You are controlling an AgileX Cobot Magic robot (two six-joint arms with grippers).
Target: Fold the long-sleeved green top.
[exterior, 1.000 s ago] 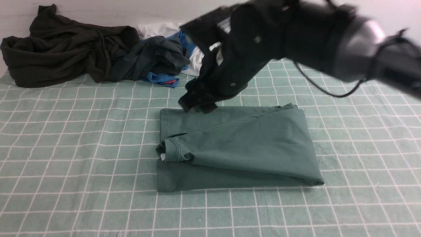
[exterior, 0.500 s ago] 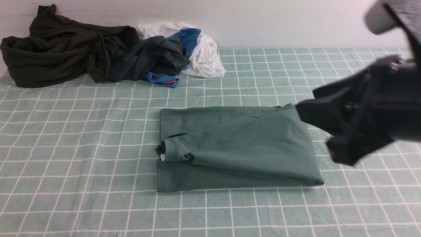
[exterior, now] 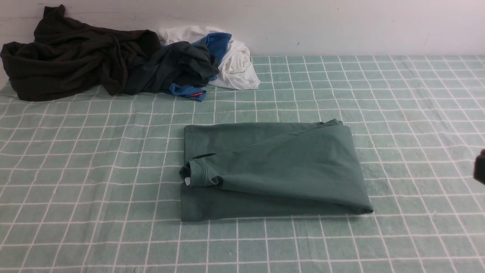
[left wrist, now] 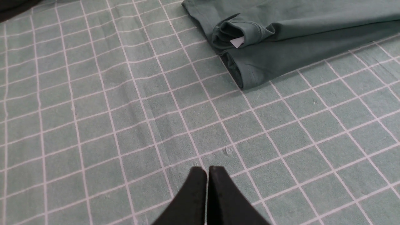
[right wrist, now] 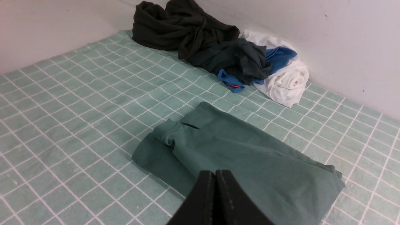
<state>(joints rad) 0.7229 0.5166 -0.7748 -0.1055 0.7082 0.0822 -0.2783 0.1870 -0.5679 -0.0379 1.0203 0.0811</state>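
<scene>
A: While the front view has no arm on the cloth, the green top (exterior: pixel 273 168) lies folded mid-counter, collar roll at its left edge, fold end to the right. Only a dark sliver of the right arm (exterior: pixel 480 171) shows at the frame's right edge.

B: Clutter?

A: Dark garment heap (exterior: pixel 72 57) at the far left against the wall, with a white garment (exterior: pixel 237 66) and a blue garment (exterior: pixel 189 91) beside it. All well apart from the top; nothing lies on it.

B: Left wrist view?

A: Left hand (left wrist: pixel 207 175) clenched, fingertips pressed together, holding nothing, over bare checked cloth (left wrist: pixel 93 109). It shows up close the white tag (left wrist: pixel 237 42) inside the collar roll, and the layered hem at the near corner.

B: Right wrist view?

A: Right hand (right wrist: pixel 215 178) also clenched and empty, off to the right of the top. Most of the top and the heap are visible from this side.

B: Surface?

A: Counter (exterior: pixel 75 189) covered in pale green cloth with a white grid, plain white wall (exterior: pixel 341 26) behind.
</scene>
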